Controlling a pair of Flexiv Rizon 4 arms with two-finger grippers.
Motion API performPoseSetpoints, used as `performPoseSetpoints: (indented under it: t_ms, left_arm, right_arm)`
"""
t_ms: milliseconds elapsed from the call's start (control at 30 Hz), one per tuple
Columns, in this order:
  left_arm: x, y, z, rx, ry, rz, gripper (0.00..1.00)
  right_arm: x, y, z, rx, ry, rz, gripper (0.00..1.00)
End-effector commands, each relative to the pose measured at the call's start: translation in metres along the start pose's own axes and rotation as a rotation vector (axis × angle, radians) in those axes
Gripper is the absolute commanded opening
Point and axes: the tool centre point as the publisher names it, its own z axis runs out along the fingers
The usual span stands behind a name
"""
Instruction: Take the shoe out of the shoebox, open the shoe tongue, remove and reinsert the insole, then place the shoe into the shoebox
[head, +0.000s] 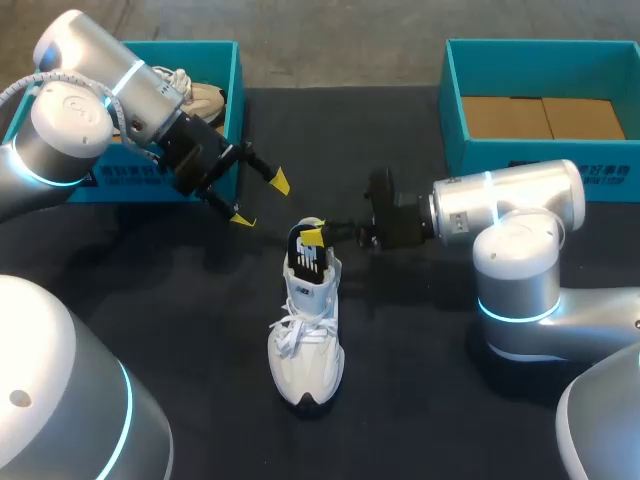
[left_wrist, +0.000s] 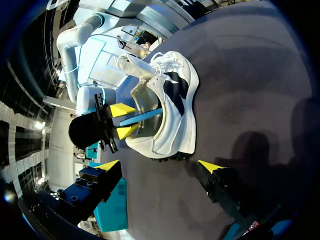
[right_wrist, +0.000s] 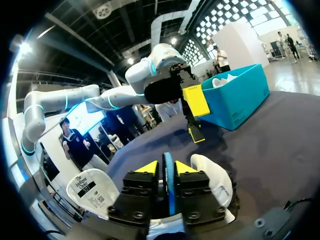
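Dark surface (head: 420, 400). Tan second shoe (head: 205, 100) lies in left teal box (head: 236, 80), far side. Brown cardboard (head: 545, 117) lines right teal box (head: 520, 155).

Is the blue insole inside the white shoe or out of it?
Halfway: the right gripper is shut on the insole, its far end dipping into the shoe.

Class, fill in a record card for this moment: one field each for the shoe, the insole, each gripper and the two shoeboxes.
shoe: white sneaker, upright on the black table, toe towards the robot, outside both boxes
insole: blue insole, on edge at the sneaker's heel opening
right gripper: fingers shut on the insole
left gripper: open, empty, beside the left shoebox
left shoebox: teal, holds another shoe
right shoebox: teal, no shoe inside
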Motion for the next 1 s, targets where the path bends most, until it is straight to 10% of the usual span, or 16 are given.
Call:
performPoseSetpoints:
  t_ms: [33, 1000]
  left_arm:
    - [0.000, 0.000, 0.000, 0.000, 0.003, 0.000, 1.00]
    - [0.000, 0.000, 0.000, 0.000, 0.003, 0.000, 1.00]
  right_arm:
    - [-0.002, -0.002, 0.002, 0.006, -0.011, 0.006, 0.00]
    - [-0.007, -0.019, 0.002, 0.022, -0.051, 0.093, 0.00]
